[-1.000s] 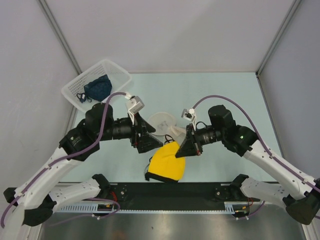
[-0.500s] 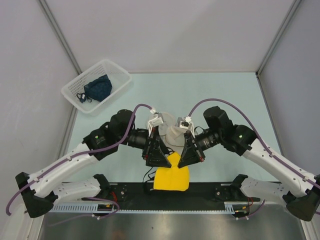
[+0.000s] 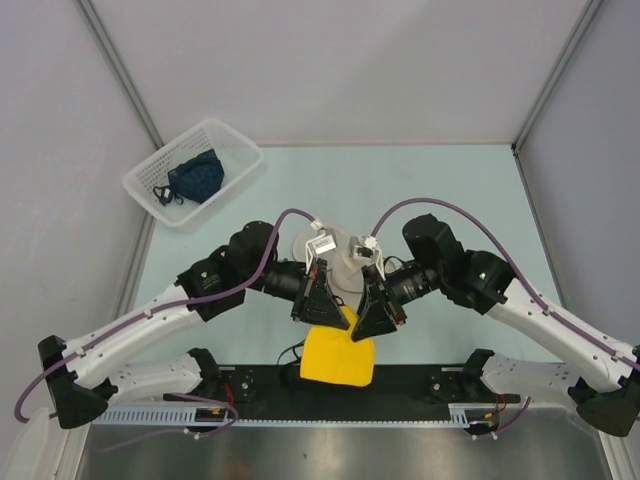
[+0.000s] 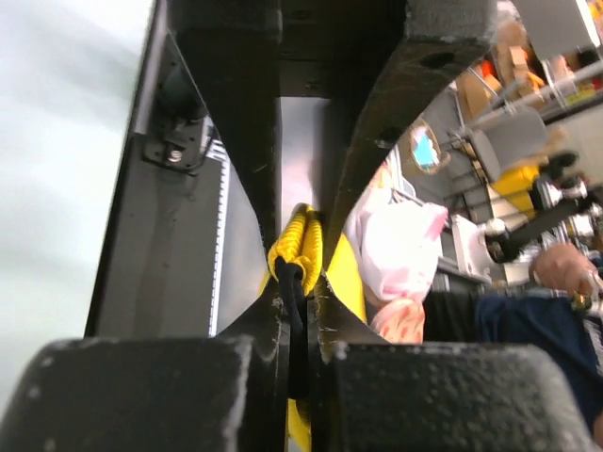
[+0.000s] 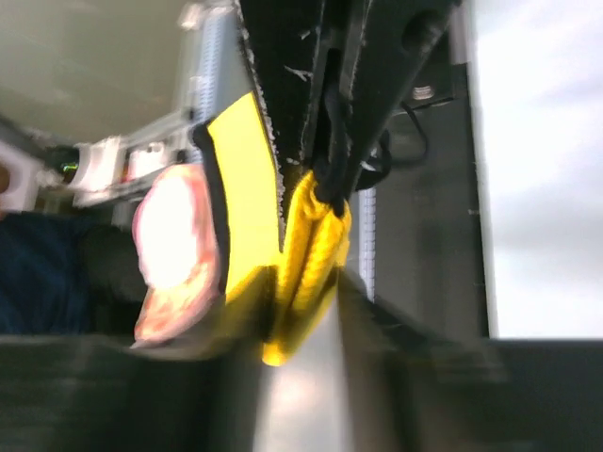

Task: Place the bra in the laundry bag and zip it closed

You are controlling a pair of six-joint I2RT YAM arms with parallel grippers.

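The yellow bra (image 3: 338,358) hangs between both grippers at the table's near edge, over the black rail. My left gripper (image 3: 330,318) is shut on its top edge; in the left wrist view the jaws (image 4: 301,282) pinch the yellow fold (image 4: 303,235) and a black strap. My right gripper (image 3: 362,325) meets it from the other side. In the blurred right wrist view its fingers (image 5: 306,273) stand apart with the bra's fold (image 5: 311,240) between them. The cream laundry bag (image 3: 345,268) shows only partly behind the two wrists.
A white slatted basket (image 3: 235,150) holding a dark blue garment (image 3: 195,175) stands at the back left. The black base rail (image 3: 420,385) runs along the near edge under the bra. Grey walls close in the table at the left, back and right.
Both arms have come together at the centre and carried the bra toward the near edge. The left jaws have shut on the bra, and the right jaws have parted.
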